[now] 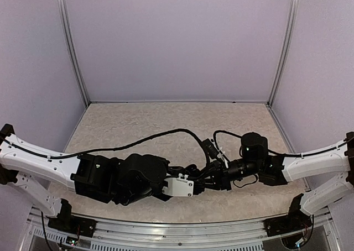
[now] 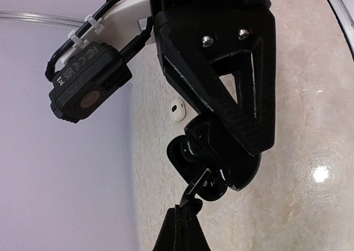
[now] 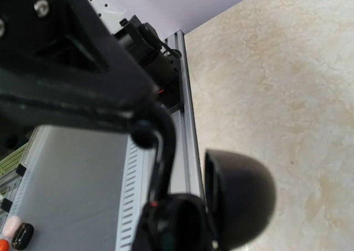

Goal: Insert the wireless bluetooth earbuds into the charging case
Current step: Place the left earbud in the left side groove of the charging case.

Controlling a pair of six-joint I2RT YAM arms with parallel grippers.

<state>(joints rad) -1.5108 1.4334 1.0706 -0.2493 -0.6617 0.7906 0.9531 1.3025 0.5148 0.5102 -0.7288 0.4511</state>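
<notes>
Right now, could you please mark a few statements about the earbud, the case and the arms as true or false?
1. A tiny white earbud lies on the beige marbled tabletop. True.
2. The rounded plastic charging case is white. False: it is black.
3. The white-and-black left arm and right arm reach to opposite far corners. False: their ends meet near the table's front middle.
4. The enclosure walls are pale lilac. True.

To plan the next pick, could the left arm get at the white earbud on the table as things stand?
Probably yes. The white earbud lies uncovered on the table just beyond the black charging case, and the right gripper seems closed on that case, so the left one is free to pick.
</notes>
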